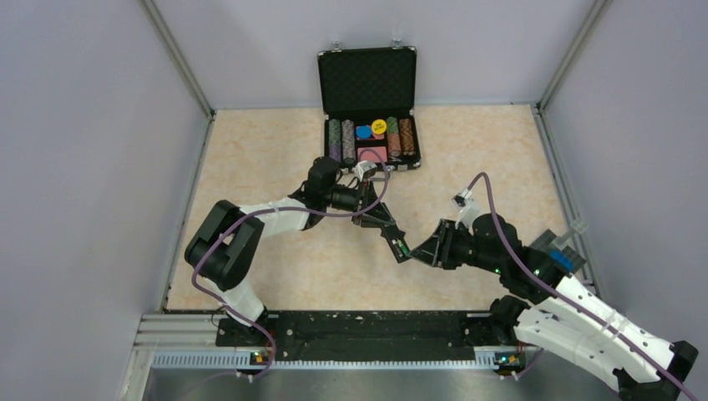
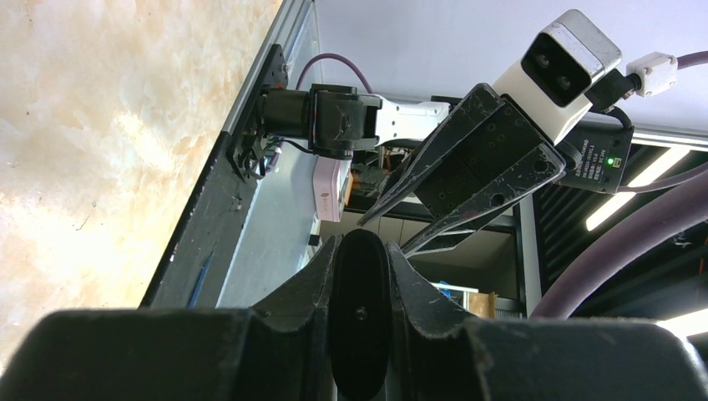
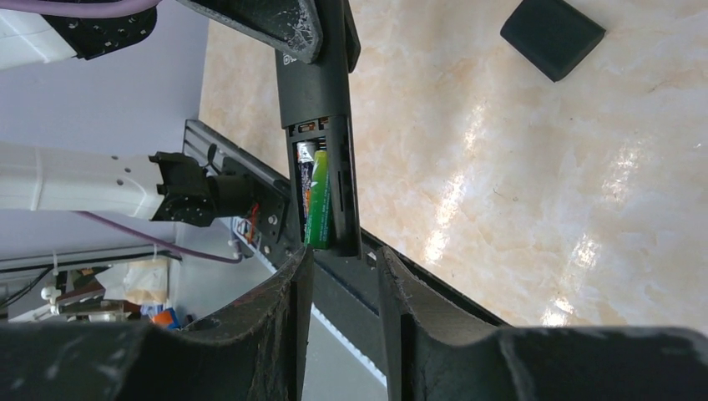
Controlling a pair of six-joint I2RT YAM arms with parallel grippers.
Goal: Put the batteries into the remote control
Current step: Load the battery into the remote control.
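My left gripper (image 1: 373,215) is shut on the black remote control (image 1: 392,238) and holds it above the table, its far end pointing at my right gripper (image 1: 420,249). In the left wrist view the remote's end (image 2: 361,309) sits clamped between the jaws (image 2: 361,251). In the right wrist view the remote (image 3: 316,92) shows its open battery recess with a green battery (image 3: 317,209) lying in it. I cannot make out a second battery. My right gripper (image 3: 342,259) is open and empty, its fingertips just short of the remote's near end.
The small flat black cover piece (image 3: 553,35) lies on the table beyond the remote. An open black case of coloured chips (image 1: 368,109) stands at the back. A grey and blue object (image 1: 558,251) sits at the right edge. The black base rail (image 1: 367,330) runs along the front.
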